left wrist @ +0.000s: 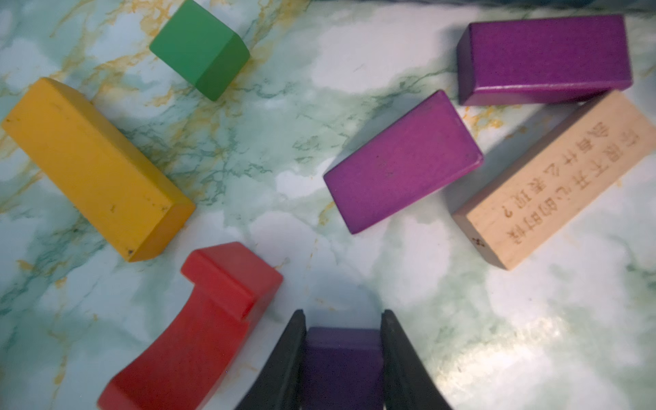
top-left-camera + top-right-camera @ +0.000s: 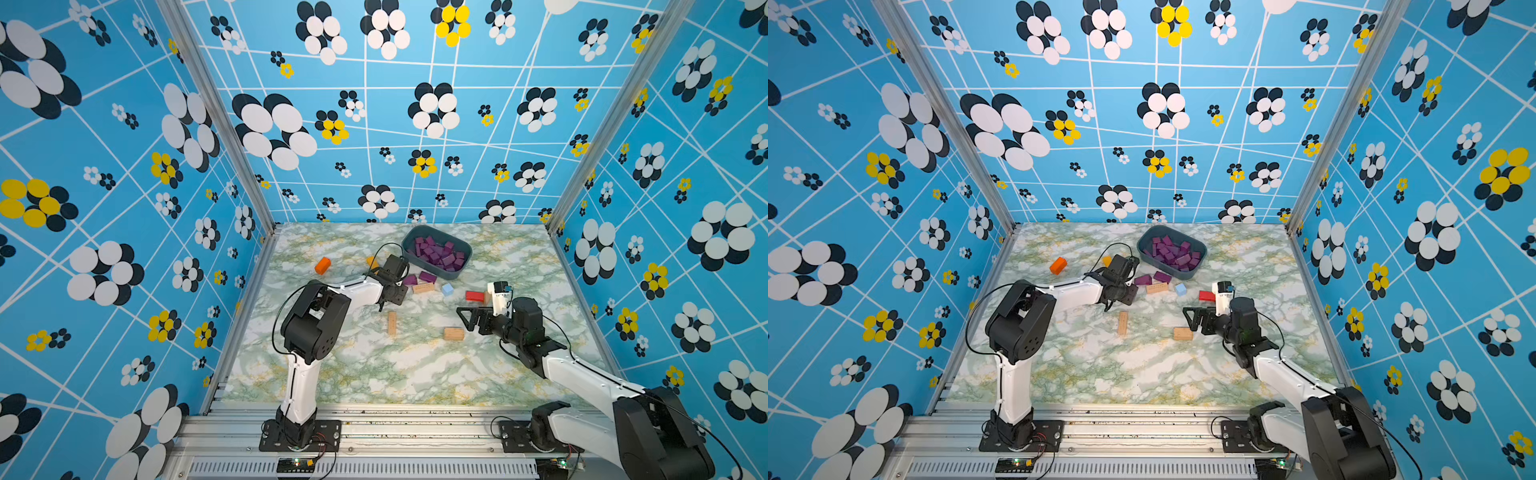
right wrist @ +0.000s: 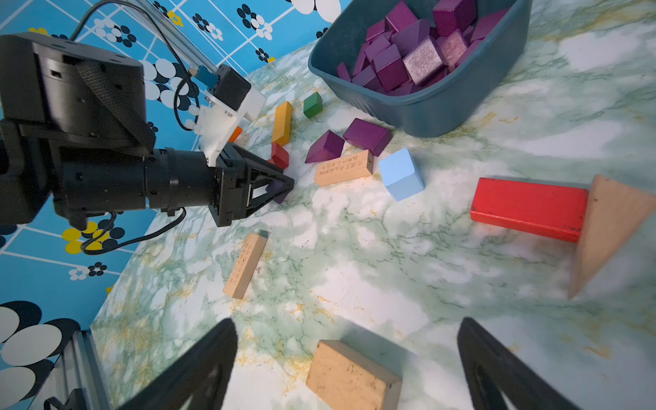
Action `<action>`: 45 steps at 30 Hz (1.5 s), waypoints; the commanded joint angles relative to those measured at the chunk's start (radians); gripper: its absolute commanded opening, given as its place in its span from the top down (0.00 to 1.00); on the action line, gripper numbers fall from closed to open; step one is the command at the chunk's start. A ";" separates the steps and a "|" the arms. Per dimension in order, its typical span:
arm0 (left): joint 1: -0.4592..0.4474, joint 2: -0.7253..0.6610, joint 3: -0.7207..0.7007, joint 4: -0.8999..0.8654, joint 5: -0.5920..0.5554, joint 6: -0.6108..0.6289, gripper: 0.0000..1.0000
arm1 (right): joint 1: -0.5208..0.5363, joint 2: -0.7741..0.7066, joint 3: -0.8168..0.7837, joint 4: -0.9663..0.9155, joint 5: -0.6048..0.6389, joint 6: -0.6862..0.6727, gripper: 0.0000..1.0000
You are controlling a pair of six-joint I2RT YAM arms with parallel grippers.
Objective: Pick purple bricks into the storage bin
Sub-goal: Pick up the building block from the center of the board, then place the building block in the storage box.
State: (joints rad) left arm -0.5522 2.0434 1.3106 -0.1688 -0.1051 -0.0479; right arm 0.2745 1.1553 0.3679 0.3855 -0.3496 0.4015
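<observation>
While left gripper (image 1: 343, 317) clamps, purple brick (image 1: 342, 362) sits between its jaws.

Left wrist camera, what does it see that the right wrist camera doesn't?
Only left wrist: the curve of the red arch. Only right wrist: the bin full of bricks, blue cube, red bar, tan wedge, open right gripper. Both: the left gripper shut on a brick, green cube, yellow bar, two loose bricks, printed tan bar.
</observation>
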 commanded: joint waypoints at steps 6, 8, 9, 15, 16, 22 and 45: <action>-0.003 -0.038 -0.034 -0.024 0.039 -0.020 0.78 | 0.005 0.006 -0.003 0.001 0.010 0.008 0.01; -0.003 -0.058 -0.029 -0.024 0.044 -0.032 0.77 | 0.005 0.006 -0.003 0.001 0.013 0.008 0.01; -0.003 -0.066 -0.025 -0.018 0.052 -0.039 0.77 | 0.004 0.007 -0.003 0.001 0.014 0.010 0.01; -0.009 -0.077 0.045 0.061 0.168 -0.072 0.77 | 0.004 0.012 -0.006 0.010 0.018 0.016 0.01; -0.011 -0.064 0.076 0.059 0.170 -0.075 0.77 | 0.005 0.015 -0.006 0.010 0.018 0.018 0.01; -0.031 0.040 0.262 0.104 0.176 -0.067 0.76 | 0.004 0.018 -0.008 0.010 0.030 0.019 0.01; -0.043 0.360 0.719 0.217 0.120 0.039 0.19 | 0.005 0.049 -0.009 -0.003 0.089 0.028 0.01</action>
State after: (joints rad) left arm -0.5880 2.4916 2.1178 -0.0135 0.0147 -0.0540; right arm 0.2745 1.2282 0.3679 0.3962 -0.2852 0.4313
